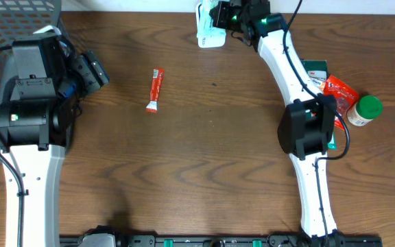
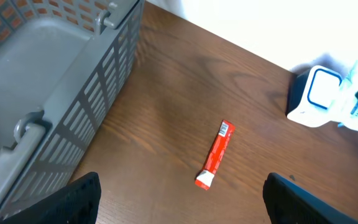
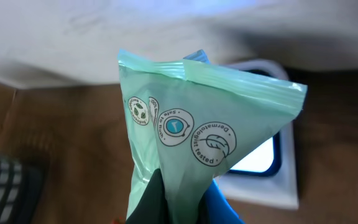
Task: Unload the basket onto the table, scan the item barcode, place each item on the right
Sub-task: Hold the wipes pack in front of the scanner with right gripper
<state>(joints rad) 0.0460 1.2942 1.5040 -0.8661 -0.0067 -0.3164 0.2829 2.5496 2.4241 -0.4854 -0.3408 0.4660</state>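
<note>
**Overhead.** The right gripper (image 1: 219,15) is shown clenched on a mint-green packet (image 1: 205,22), which is held over the white scanner (image 1: 212,42) at the far edge of the table (image 1: 204,158). The left gripper (image 1: 96,71) is spread wide beside the grey basket (image 1: 19,20). A red sachet (image 1: 156,90) is seen lying apart.

**Left wrist.** The fingers (image 2: 82,200) are parted and nothing is held.

**Right wrist.** The packet (image 3: 197,124) is pinched from below, before the scanner window (image 3: 263,158).

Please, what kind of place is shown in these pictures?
Probably a mock shop checkout set up for robots: a white barcode scanner on the wooden table, a grey basket, and small goods such as a red sachet and a green packet.
</note>
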